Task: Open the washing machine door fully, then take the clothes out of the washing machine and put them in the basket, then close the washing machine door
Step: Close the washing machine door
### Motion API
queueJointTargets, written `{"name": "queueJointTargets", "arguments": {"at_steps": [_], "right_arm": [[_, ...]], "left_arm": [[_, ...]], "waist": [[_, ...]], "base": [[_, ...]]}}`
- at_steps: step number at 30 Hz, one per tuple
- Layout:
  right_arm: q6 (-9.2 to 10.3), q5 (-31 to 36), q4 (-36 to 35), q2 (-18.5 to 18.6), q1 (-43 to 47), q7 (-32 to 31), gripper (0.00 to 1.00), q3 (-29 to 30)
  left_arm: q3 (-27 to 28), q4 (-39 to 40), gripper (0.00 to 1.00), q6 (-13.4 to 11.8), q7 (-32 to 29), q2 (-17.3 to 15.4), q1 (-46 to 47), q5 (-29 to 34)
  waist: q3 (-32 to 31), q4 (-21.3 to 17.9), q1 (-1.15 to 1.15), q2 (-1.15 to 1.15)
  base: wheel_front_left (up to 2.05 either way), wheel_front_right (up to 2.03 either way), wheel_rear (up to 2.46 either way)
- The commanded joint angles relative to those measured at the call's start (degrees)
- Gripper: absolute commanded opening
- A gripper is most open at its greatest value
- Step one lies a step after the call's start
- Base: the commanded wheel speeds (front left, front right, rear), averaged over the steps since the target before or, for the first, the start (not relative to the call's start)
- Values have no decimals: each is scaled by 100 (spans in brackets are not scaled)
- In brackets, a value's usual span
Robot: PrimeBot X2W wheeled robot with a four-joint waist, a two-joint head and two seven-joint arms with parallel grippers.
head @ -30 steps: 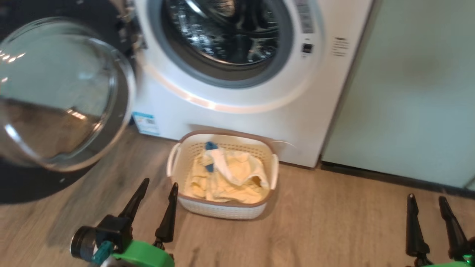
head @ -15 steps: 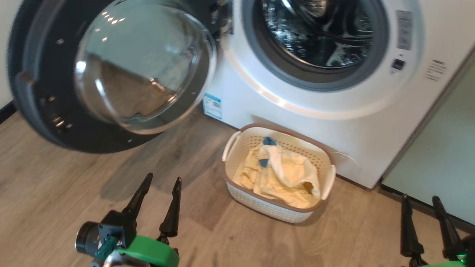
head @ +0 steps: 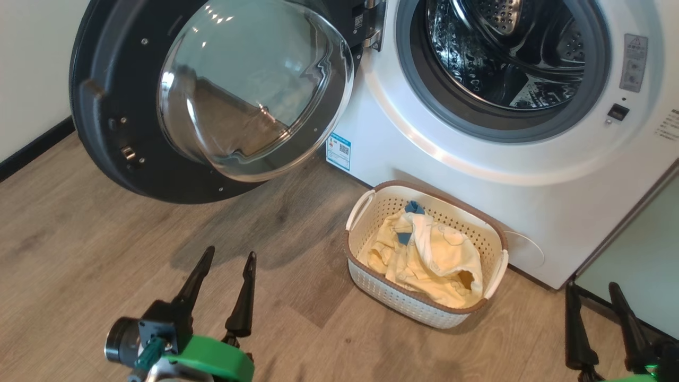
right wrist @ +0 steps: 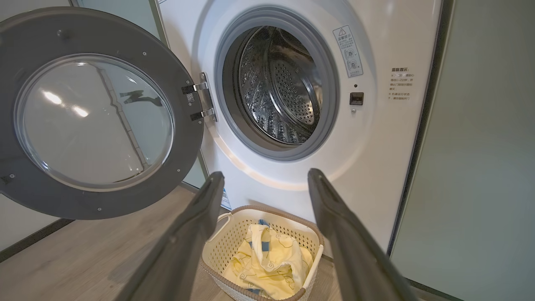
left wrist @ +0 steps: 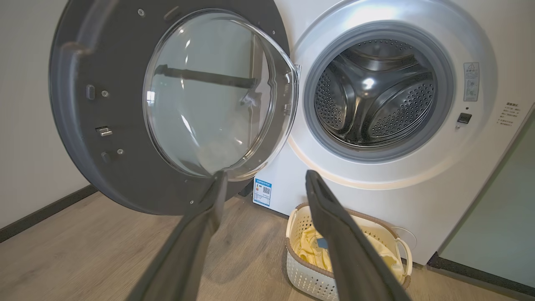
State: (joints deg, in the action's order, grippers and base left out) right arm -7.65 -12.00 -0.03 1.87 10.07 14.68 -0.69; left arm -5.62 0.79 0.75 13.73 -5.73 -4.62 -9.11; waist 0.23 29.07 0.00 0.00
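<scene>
While the washing machine door (head: 212,95) hangs swung out to the left on its hinge, glass bowl bulging toward the robot, the drum mouth of the washing machine (head: 477,175) stands uncovered. The basket (head: 403,302) sits on the floor (head: 79,239) just before the machine's front, its long axis running along that front, with the clothes (head: 429,254) heaped inside. The left gripper (head: 229,252) and right gripper (head: 592,286) hover over bare floor, fingers spread wide, holding nothing, apart from door rim and basket.
</scene>
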Motion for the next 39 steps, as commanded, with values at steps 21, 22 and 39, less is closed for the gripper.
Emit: {"name": "queueJointTargets", "arguments": {"at_steps": [21, 22, 39], "right_arm": [[16, -41, -163, 100, -240, 32, 100, -134], [16, -40, -166, 100, -237, 32, 100, -130], [16, 61, -154, 100, -412, 32, 100, -196]], "left_arm": [[129, 282, 0, 302, 88, -139, 112, -459], [132, 318, 0, 344, 90, -131, 112, -555], [1377, 3109, 0, 669, 44, -815, 955, -3942]], "waist": [[-90, -19, 0, 0], [-89, -10, 0, 0], [112, 109, 0, 0]], "base": [[0, 0, 0], [0, 0, 0], [0, 0, 0]]}}
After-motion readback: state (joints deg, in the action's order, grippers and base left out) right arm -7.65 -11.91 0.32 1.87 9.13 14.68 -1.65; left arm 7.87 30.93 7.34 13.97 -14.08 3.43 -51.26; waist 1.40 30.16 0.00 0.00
